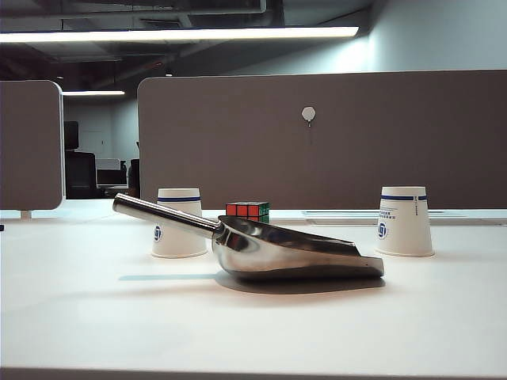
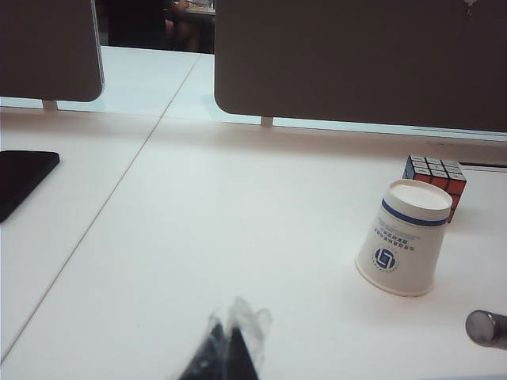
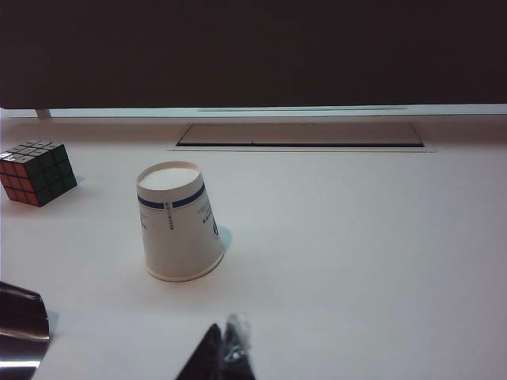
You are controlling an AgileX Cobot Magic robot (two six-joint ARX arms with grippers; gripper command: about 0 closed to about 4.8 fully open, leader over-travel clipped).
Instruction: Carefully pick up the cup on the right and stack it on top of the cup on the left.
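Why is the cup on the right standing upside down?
I cannot tell why, but the right cup is upside down: its closed base faces up, wide rim on the table.

The white table (image 1: pixel 79 317) carries two upside-down paper cups, left cup (image 1: pixel 179 222) and right cup (image 1: pixel 404 221), a metal scoop (image 1: pixel 277 249) between them, and a puzzle cube (image 1: pixel 248 210) behind.

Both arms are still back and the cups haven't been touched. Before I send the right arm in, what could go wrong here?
1. The metal scoop lies between the right cup and the left cup; a low carry could clip it.
2. Both paper cups stand upside down and look light, so a hard squeeze may crush one and a nudge may tip it.
3. The puzzle cube sits near the left cup, leaving little room there.
The right end effector is shut and needs opening first; the left end effector also looks shut.
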